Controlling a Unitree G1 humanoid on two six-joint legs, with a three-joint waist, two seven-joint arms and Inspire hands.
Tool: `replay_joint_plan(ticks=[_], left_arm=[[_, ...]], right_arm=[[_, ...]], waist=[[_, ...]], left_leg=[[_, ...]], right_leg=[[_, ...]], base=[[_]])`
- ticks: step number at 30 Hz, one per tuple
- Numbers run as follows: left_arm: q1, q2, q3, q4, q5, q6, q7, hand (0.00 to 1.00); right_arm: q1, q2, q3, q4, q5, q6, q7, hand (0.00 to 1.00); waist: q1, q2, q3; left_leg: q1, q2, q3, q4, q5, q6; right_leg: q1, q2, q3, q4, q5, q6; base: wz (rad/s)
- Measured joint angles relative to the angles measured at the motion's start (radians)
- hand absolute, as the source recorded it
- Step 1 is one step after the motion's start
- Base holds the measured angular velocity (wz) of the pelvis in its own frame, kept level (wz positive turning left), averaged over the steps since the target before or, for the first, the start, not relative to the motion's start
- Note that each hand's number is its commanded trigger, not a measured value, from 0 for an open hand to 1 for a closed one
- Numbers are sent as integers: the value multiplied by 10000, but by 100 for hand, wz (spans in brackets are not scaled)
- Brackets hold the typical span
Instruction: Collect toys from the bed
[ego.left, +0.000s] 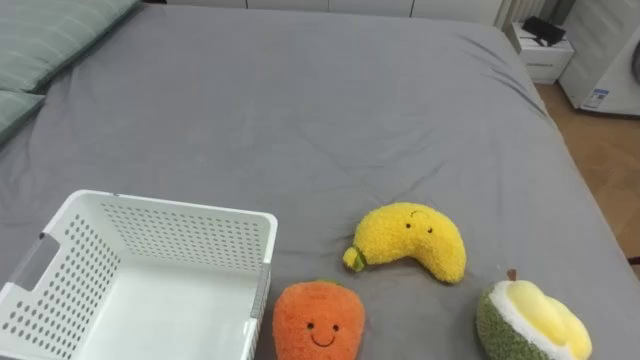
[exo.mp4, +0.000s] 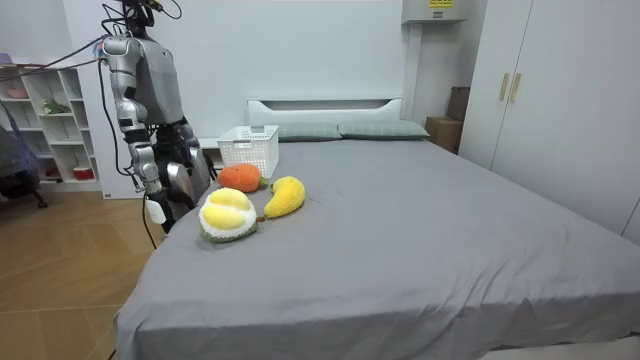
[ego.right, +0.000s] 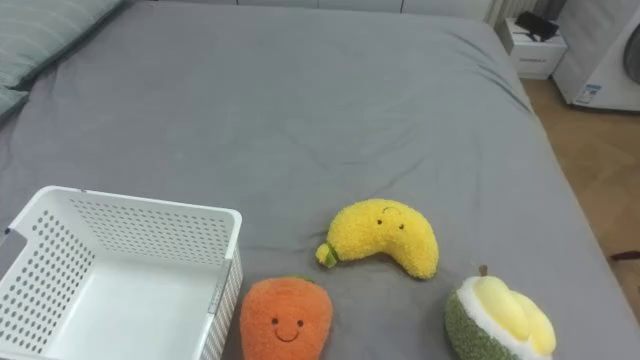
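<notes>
Fuzzy plush toys (ego.left: 410, 240), matt cloth sheet (ego.left: 300, 100) w/ smooth plastic basket (ego.left: 190, 235).

Orange smiling carrot plush (ego.left: 318, 322) bottom centre, yellow banana plush (ego.left: 412, 240) upper right of it, green-and-yellow durian plush (ego.left: 530, 322) lower right

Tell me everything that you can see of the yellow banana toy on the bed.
The banana toy is a plush of fuzzy bright yellow fabric, curved, with a small dark stitched face and a greenish stem tip at its left end. It lies flat on the grey bed sheet, its arch turned away from the robot. The orange toy lies near its stem and the durian toy to its right; it touches neither. Nothing rests on it.
</notes>
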Motion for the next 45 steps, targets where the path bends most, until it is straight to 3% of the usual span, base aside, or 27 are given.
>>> replay_joint_plan(ticks=[9,23,29,33,39,45], left_arm=[[1,2,-2,-10,15,-19,343,0],[395,3,34,-14,-102,68,51,0],[583,118,876,-6,-28,155,25,0],[630,161,1535,-7,26,230,-86,0],[620,279,1692,-20,109,253,-227,0],[497,530,1640,-86,237,239,-583,0]], right_arm=[[-32,-11,7,3,-69,1,-27,0],[70,-10,-500,59,-83,48,-447,0],[698,-145,-1881,127,90,146,-890,0],[1054,-232,-3097,234,77,151,-1186,0],[1021,-334,-4405,144,-62,352,-2019,0],[690,-707,-4419,-607,174,324,-2827,0]], waist=[[11,-27,25],[-200,52,-2],[-486,15,-21],[-747,-152,-104],[-888,-373,-98],[-904,-441,-92]], left_leg=[[-34,-2,-22,0,-1,0],[-24,-6,-36,22,-19,1],[-16,-6,-72,66,-19,2],[13,-6,-25,95,-19,2],[96,10,120,100,-18,3],[85,7,179,77,-18,4]], right_leg=[[-59,-3,-34,-1,0,0],[-54,4,7,16,0,0],[-76,1,86,106,-5,1],[-52,-17,154,110,-16,0],[-57,-37,326,118,-56,5],[-114,-27,414,116,-67,17]], base=[[0],[0],[0],[-1],[-8],[-1]])
